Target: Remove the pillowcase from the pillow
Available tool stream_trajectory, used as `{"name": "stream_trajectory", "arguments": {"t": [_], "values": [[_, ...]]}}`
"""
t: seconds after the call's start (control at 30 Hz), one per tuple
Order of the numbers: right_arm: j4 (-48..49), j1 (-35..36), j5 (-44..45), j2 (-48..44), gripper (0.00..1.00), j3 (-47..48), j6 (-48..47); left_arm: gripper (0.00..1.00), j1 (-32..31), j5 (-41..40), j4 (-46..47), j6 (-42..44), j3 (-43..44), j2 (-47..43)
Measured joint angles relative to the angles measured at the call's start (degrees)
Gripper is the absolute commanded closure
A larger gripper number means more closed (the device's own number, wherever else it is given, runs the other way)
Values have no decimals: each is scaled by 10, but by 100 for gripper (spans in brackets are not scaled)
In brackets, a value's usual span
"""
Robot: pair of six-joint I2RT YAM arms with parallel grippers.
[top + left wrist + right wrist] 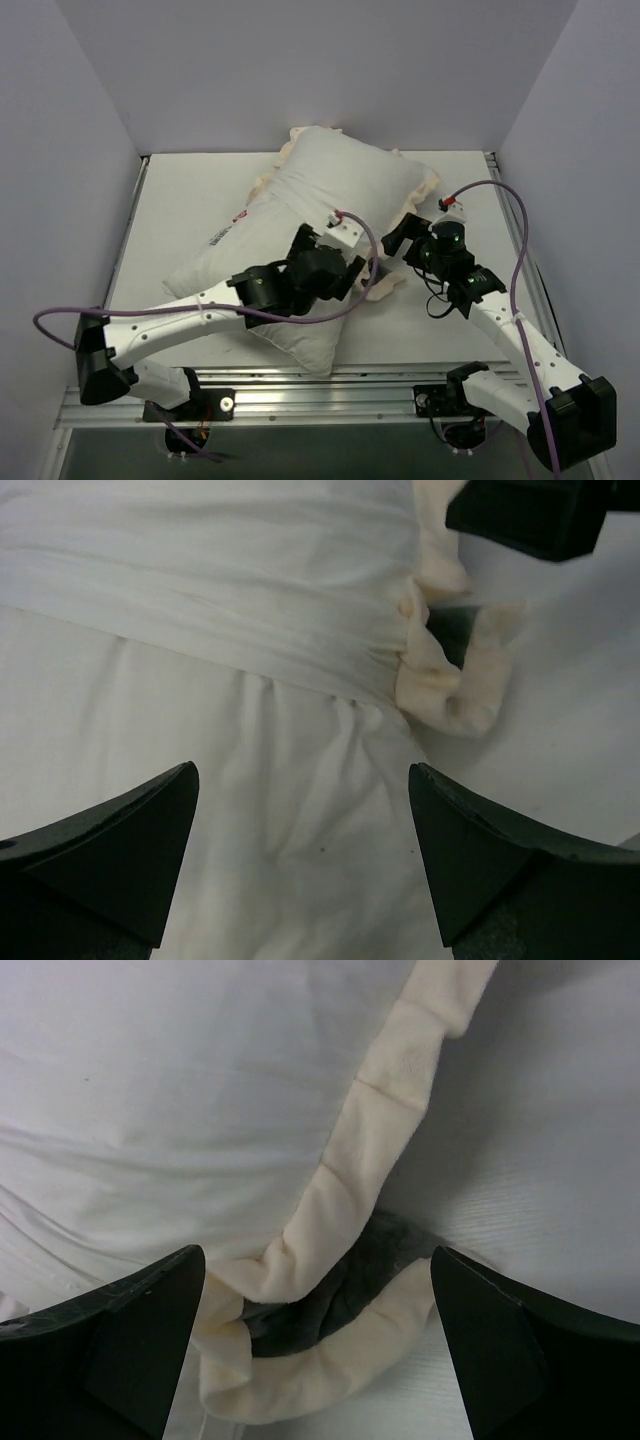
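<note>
The pillowcase [350, 180] sits pale side out over the upper right end of the pillow [230, 265], which lies slantwise across the middle of the table [190, 190] in the overhead view. The pillow's bare end, with its red-printed label [240, 215], points to the lower left. The cover looks thin, limp and light. It is bunched in a band of folds where it ends, so it should gather and slide rather than hold any shape. The pillow inside looks plump and springy, likely to sag and drag along unless it is pinned. The best hold seems to be the ruffled frill [340, 1190], a thick cream roll curling through the centre of the right wrist view, with the dark fuzzy lining [345, 1285] showing inside the curl. It would give more bite than the smooth cloth. The right gripper [318, 1255] hangs spread wide straight over that curl, gripping nothing. The left gripper [300, 780] is also spread and empty, over plain white cloth just below the bunched band, with the frill at the upper right of its view.
</note>
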Motion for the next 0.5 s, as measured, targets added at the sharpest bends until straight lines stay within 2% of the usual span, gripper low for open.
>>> {"name": "stream_trajectory", "arguments": {"t": [0.1,0.23,0.47,0.5], "values": [[1,-22,-27,0,7,-8,5,6,-49,-38,-35,-3,21,70],[16,-37,-65,0,6,-16,12,6,-64,-64,-76,-30,24,131],[78,-40,-138,13,6,-60,35,0,-62,-89,-91,-81,23,147],[89,-40,-147,19,6,-65,41,7,-62,-90,-90,-89,22,147]]}}
